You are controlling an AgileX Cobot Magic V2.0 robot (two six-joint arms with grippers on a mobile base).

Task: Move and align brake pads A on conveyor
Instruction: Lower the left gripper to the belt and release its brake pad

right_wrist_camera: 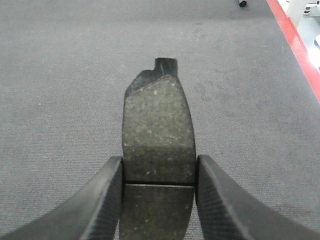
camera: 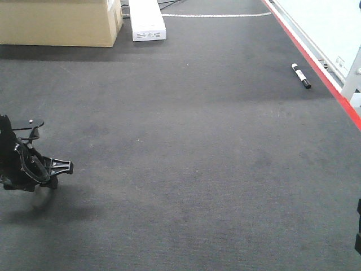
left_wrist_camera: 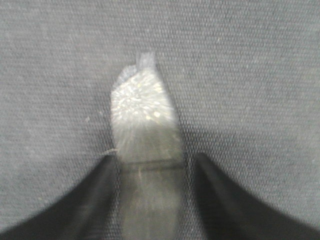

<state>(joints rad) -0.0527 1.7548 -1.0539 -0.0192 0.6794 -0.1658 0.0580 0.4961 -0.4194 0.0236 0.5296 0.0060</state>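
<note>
The conveyor (camera: 186, 164) is a wide dark grey belt with a red frame edge (camera: 316, 61) on the right. In the left wrist view, my left gripper (left_wrist_camera: 152, 160) holds a blurred grey-brown brake pad (left_wrist_camera: 142, 105) lengthwise, close over the belt. That gripper (camera: 59, 167) hangs low at the belt's left edge in the front view, where its pad is hidden. My right gripper (right_wrist_camera: 159, 162) is shut on another brake pad (right_wrist_camera: 157, 120), speckled face up with its centre groove between the fingers. Only a dark sliver of the right arm (camera: 358, 226) shows in the front view.
A black-and-white marker pen (camera: 300, 75) lies on the belt near the red edge at the far right. A cardboard box (camera: 59, 22) and a white carton (camera: 146, 20) stand at the far end.
</note>
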